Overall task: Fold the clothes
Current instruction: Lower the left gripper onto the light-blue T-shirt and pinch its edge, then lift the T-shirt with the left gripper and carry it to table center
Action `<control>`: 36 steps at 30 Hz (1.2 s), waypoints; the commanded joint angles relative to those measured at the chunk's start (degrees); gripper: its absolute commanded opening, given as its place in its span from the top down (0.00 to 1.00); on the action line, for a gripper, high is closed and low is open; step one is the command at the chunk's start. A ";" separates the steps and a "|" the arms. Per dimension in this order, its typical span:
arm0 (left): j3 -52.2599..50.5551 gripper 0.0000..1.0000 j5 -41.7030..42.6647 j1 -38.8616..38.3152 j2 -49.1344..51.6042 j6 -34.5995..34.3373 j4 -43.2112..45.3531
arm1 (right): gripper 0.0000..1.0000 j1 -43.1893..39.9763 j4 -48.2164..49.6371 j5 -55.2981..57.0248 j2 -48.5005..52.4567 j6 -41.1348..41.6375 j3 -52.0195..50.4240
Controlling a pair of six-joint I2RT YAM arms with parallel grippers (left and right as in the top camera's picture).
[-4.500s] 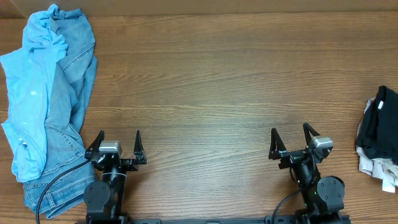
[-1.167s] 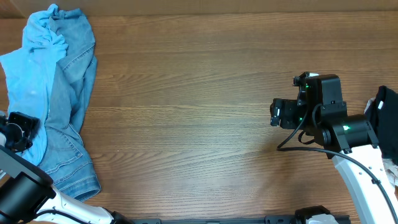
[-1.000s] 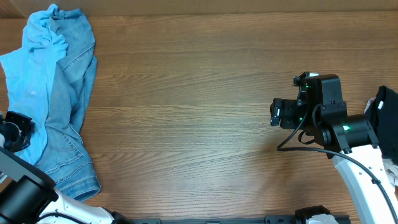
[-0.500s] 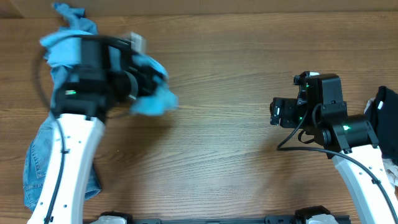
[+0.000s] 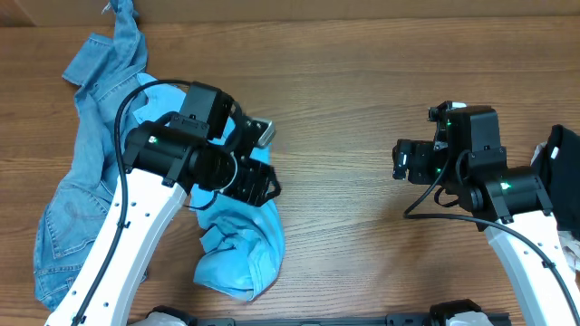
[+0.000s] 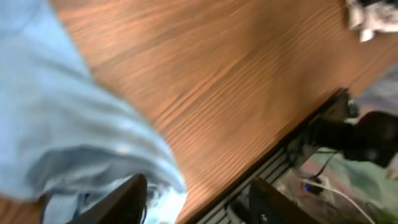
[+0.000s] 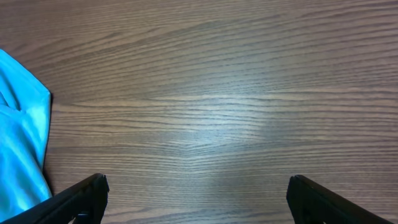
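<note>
The light sky-blue T-shirt [image 5: 237, 255] lies crumpled on the table, front and left of centre; no lettering shows. My left gripper [image 5: 265, 184] hovers high above the shirt's middle, near its right edge, pointing right. In the left wrist view its fingers [image 6: 199, 202] are spread apart, and blurred blue shirt cloth [image 6: 74, 124] lies under and beside the left finger. My right gripper [image 5: 397, 163] is open and empty above bare wood at the right. In the right wrist view its fingers [image 7: 199, 199] are wide apart, and the shirt's edge [image 7: 22, 143] shows at the far left.
Denim jeans [image 5: 82, 172] lie spread along the table's left side up to the back edge. A black and white pile of clothes [image 5: 555, 186] sits at the right edge. The front table edge and cables [image 6: 323, 149] show in the left wrist view.
My left arm has swung from the far left toward the middle, dragging the T-shirt off the jeans; the shirt now lies in a heap at the front. The jeans shifted. The right arm moved a little and turned.
</note>
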 commanded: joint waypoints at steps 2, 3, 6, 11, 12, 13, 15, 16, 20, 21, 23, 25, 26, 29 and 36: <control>0.46 0.39 -10.51 -0.31 -0.09 -10.16 -0.42 | 0.03 -0.11 0.37 -0.07 -0.26 0.04 1.46; 0.42 0.36 -17.73 -0.31 0.04 -17.97 -2.43 | 0.03 -0.11 0.39 -0.07 0.11 0.04 1.46; -2.27 0.36 -16.61 -0.37 1.07 -27.71 -3.69 | 0.03 -0.11 0.22 -0.07 1.31 0.07 1.46; -15.78 0.34 -17.33 -0.26 1.49 -39.58 2.97 | 0.03 -0.11 -0.04 -0.07 1.57 0.07 1.46; -18.10 0.32 -16.52 -0.26 1.49 -40.79 5.16 | 0.03 -0.11 -0.04 -0.07 1.57 0.07 1.46; -20.92 0.31 -14.82 -0.28 1.49 -41.59 8.50 | 0.03 -0.11 -0.02 -0.09 1.57 0.07 1.46; -25.59 0.31 -12.09 -0.28 1.49 -43.45 14.08 | 0.02 -0.11 -0.15 -0.09 1.57 0.07 1.46; -26.86 0.31 -12.07 -0.26 1.49 -44.54 15.10 | 0.02 -0.11 -0.37 -0.09 1.57 0.07 1.46; -31.26 0.30 -12.11 -0.28 1.49 -47.41 18.64 | 0.03 -0.11 -0.76 -0.09 1.57 0.07 1.46; -32.28 0.29 -12.07 -0.28 1.49 -48.09 19.71 | 0.02 -0.11 -0.92 -0.07 1.57 0.07 1.46; -34.23 0.31 -12.39 -0.26 1.49 -49.33 22.69 | 0.02 -0.11 -0.94 -0.09 1.57 0.07 1.46; -34.40 0.41 -14.51 -0.26 1.49 -49.79 24.26 | 0.02 -0.11 -0.94 -0.07 1.57 0.07 1.46; -34.40 0.56 -14.51 -0.28 1.49 -49.75 25.33 | 0.02 -0.11 -0.94 -0.07 1.57 0.04 1.46; -34.34 0.96 -14.91 -0.28 1.49 -48.81 28.00 | 0.03 -0.11 -0.94 -0.09 1.57 0.07 1.46; -2.27 0.96 -14.95 -1.11 1.42 -20.00 17.77 | 0.02 -0.11 -0.87 -0.09 1.57 0.07 1.46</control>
